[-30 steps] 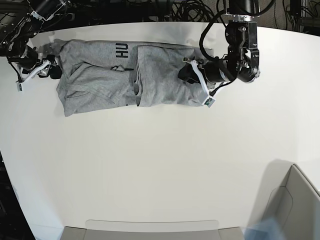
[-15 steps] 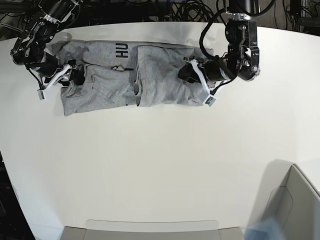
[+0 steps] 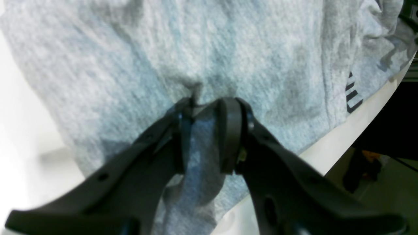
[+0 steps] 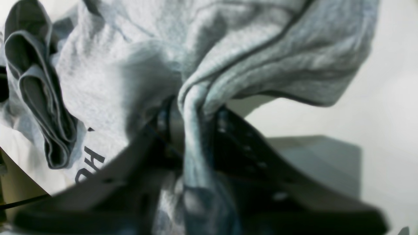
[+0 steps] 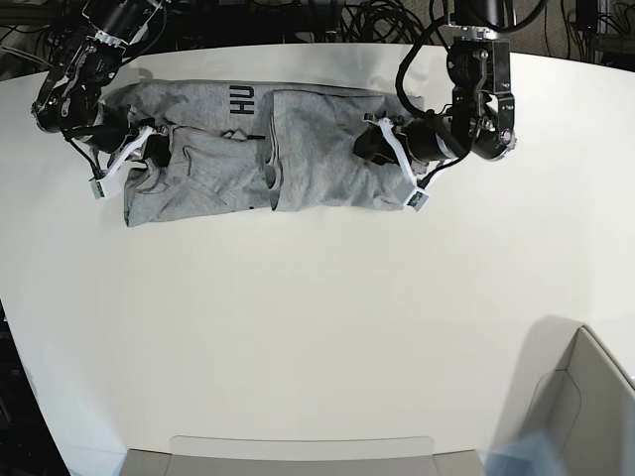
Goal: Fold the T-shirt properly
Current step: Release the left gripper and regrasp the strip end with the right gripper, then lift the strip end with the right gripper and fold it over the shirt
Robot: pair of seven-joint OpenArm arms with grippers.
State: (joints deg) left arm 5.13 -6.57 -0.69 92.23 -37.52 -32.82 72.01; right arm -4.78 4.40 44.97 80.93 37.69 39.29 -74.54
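**Grey cotton pinched at both ends**

Heather-grey cloth makes up the one garment in view, the T-shirt (image 5: 253,149), which lies partly folded and stretched sideways along the far part of the white table (image 5: 317,327). Navy capitals "HU" (image 5: 240,99) show on its far edge, between the two claws and nearer the right one. A plain folded panel covers the half towards the left claw, with a dark seam fold running down the middle of the garment.

Two claws work it, one at each end. The left gripper (image 3: 205,137) has its black jaws closed on a raised ridge of grey fabric; in the left wrist view the cloth spreads flat beyond the fingertips, and a bit of navy print (image 3: 352,96) sits off to one side by the table edge. In the base view this claw (image 5: 382,149) presses the garment's end nearest its own arm.

The right gripper (image 4: 192,130) is clamped on a bunched fold of the shirt, which rises between the jaws and drapes over them. Beside it a rumpled sleeve-like fold (image 4: 39,98) hangs, with navy letters (image 4: 89,163) below. In the base view the claw (image 5: 149,149) sits on the opposite end.

One container shows: a grey bin (image 5: 580,416) at the near corner, well apart from both claws; its contents cannot be made out.
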